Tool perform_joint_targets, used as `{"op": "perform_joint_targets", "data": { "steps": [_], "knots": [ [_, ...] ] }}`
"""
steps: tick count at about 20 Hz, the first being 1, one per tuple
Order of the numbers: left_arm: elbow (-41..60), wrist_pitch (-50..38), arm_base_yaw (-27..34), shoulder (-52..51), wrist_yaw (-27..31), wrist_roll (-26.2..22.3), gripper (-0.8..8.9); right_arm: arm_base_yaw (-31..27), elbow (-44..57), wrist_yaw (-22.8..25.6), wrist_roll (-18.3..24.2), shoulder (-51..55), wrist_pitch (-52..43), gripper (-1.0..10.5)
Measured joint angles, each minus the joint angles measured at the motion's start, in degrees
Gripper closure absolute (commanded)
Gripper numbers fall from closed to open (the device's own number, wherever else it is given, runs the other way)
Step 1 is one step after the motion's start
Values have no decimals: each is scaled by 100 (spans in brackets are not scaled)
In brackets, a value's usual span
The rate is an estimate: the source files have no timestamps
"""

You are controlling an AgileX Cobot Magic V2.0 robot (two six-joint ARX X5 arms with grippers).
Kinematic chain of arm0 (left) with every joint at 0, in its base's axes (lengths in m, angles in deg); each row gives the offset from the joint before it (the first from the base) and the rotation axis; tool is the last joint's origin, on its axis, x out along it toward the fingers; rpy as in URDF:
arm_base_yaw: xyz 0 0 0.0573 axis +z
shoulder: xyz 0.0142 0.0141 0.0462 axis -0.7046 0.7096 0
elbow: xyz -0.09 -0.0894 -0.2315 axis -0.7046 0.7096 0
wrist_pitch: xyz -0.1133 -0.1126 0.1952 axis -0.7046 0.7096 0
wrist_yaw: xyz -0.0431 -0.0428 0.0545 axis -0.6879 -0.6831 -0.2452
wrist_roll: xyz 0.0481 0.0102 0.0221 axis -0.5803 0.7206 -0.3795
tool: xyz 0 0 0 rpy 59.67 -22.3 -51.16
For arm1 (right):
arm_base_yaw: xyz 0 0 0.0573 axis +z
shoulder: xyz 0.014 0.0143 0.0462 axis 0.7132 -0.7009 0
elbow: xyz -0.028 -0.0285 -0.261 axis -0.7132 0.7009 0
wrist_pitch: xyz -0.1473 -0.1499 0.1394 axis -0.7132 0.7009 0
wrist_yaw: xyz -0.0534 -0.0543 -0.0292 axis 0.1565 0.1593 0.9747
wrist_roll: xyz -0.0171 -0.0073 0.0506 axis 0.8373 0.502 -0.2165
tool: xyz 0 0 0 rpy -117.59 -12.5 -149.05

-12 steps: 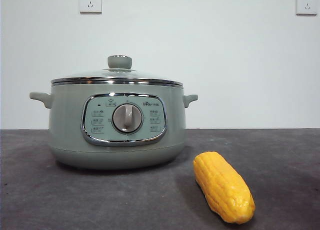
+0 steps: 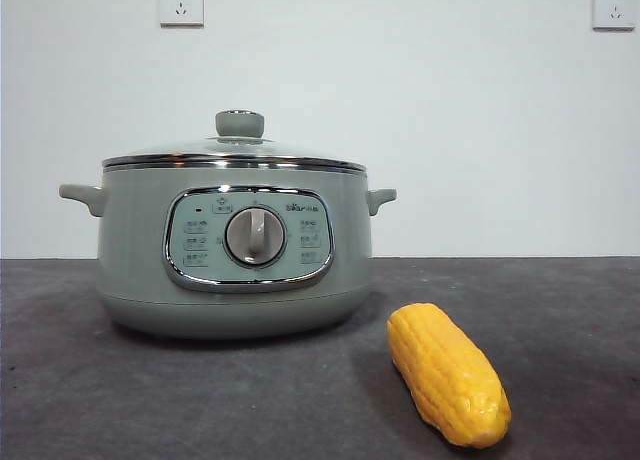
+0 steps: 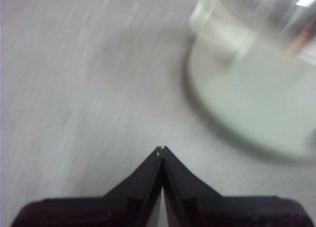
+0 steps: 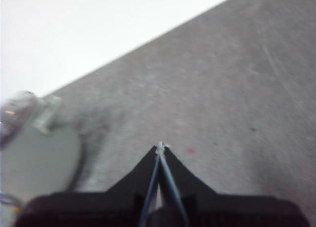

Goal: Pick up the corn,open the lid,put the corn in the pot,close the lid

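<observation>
The corn lies slantwise beside the pot; neither gripper is over it, both pinched closed, empty

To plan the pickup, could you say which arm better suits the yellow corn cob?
Probably right gripper: it hangs over grey table beside the sage-green pot, where the yellow corn cob lies; left gripper faces the pot.

Front camera sat low and level, close before the pot, both wrist cameras looked down from beside it, all three shared the pot
</observation>
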Motion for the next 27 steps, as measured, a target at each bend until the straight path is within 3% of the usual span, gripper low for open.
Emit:
{"op": "perform_joint_targets", "data": {
  "steps": [7,11,18,22,27],
  "knots": [
    [-1532,24,0,734,-1818,708,818,0,-2175,-682,-90,-966,1923,949],
    [-1836,46,0,1080,-2378,835,819,0,-2708,-1021,-125,-1165,2284,949],
    [-2444,391,-2,1823,-3823,879,818,0,-3458,-2039,31,-2052,2868,931],
    [-2599,608,-2,2203,-4310,879,818,0,-3810,-2435,483,-2883,3480,774],
    [-2723,1165,-2,2448,-4330,706,819,190,-4181,-2474,1054,-3939,4120,496]
  ]
}}
